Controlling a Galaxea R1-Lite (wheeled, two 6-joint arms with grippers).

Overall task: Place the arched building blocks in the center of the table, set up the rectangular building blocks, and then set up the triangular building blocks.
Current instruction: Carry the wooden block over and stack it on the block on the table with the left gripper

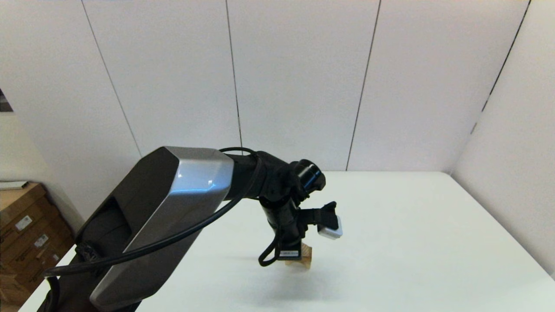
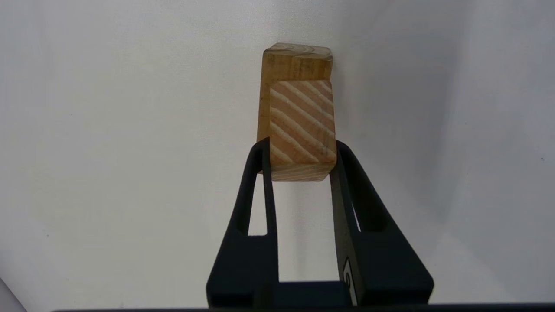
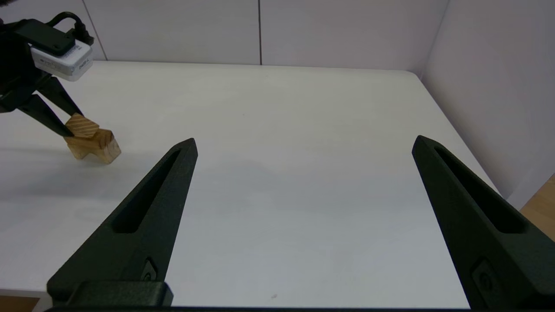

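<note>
My left gripper (image 1: 299,256) is shut on a small block on top of the arched building block (image 1: 302,257), a light-wood piece with two short legs, on the middle of the white table (image 1: 412,225). The left wrist view shows the fingers (image 2: 260,160) clamping the small block (image 2: 301,125), whose striped end grain faces the camera. From the right wrist view the arched block (image 3: 93,141) stands on the table (image 3: 282,108), with the small block on top of it. My right gripper (image 3: 305,139) stands open and empty over the table's right part. No other building blocks are in view.
Cardboard boxes (image 1: 26,234) stand on the floor beyond the table's left edge. White wall panels (image 1: 303,86) run along the far edge and the right side. My left arm's large silver link (image 1: 164,225) covers the near-left part of the table.
</note>
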